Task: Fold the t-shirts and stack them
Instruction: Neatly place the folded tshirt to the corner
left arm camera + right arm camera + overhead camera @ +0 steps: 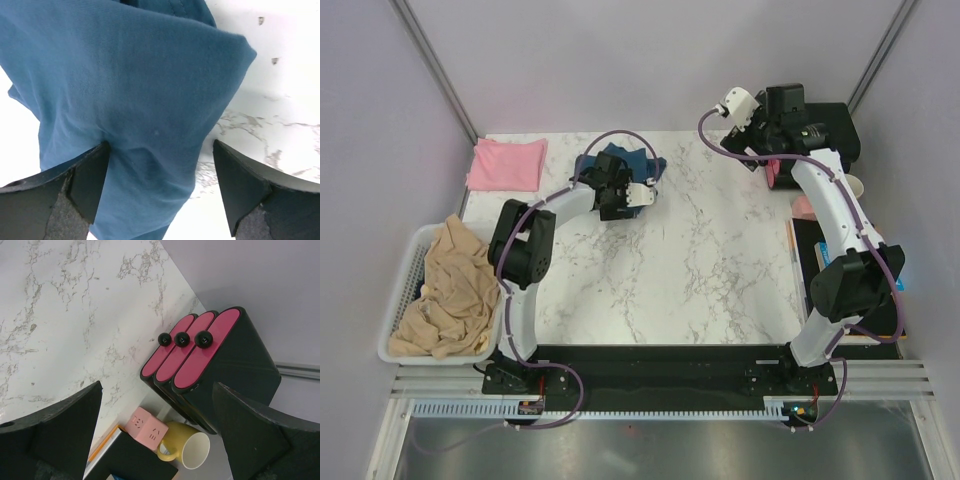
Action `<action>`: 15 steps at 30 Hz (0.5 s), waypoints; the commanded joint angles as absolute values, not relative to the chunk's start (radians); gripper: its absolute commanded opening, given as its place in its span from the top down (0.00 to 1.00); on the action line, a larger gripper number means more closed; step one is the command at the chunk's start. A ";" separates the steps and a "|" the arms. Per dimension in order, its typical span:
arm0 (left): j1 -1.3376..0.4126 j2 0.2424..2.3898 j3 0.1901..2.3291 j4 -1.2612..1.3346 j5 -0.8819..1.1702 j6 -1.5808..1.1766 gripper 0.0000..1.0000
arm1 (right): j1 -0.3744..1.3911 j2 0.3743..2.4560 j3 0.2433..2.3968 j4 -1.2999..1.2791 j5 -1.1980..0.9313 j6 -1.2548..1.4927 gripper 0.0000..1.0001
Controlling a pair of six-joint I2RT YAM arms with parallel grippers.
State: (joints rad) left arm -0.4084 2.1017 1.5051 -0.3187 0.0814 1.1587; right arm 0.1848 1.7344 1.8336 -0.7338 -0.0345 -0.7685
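The dark teal-blue t-shirt (627,162) lies bunched at the back of the marble table, left of the middle. My left gripper (628,195) is down on its near edge. In the left wrist view the teal-blue t-shirt (135,85) fills the left and middle of the frame and a fold of it runs between the wide-apart jaws of my left gripper (160,152). The cloth touches the left finger (87,182), with bare marble beside the right one. The pale pink t-shirt (507,164) lies folded flat at the back left corner. My right gripper (760,120) (157,387) hangs open and empty above the back right corner.
A white basket (405,290) at the left edge holds a crumpled beige cloth (450,290). At the back right stand a black box with pink drawers (220,365) (835,130), a yellow mug (192,447) and a pink cube (147,427). A book (820,255) lies along the right edge.
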 commanded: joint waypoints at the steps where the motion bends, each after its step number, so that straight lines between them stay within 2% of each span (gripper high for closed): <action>1: -0.413 2.166 1.535 -0.334 0.063 1.282 0.20 | 0.181 1.738 1.896 -0.724 -0.066 -0.746 0.02; 2: -0.411 2.175 1.539 -0.336 0.060 1.288 0.30 | 0.179 1.741 1.899 -0.726 -0.067 -0.742 0.02; 3: -0.411 2.177 1.540 -0.336 0.058 1.296 0.50 | 0.181 1.741 1.901 -0.724 -0.069 -0.739 0.02; 4: -0.411 2.180 1.543 -0.337 0.057 1.296 0.97 | 0.181 1.741 1.901 -0.723 -0.069 -0.739 0.02; 9: -0.411 2.187 1.581 -0.334 0.045 1.249 0.98 | 0.181 1.733 1.902 -0.721 -0.074 -0.736 0.02; 15: -0.397 2.152 1.640 -0.138 -0.093 1.135 0.98 | 0.181 1.715 1.884 -0.721 -0.071 -0.733 0.02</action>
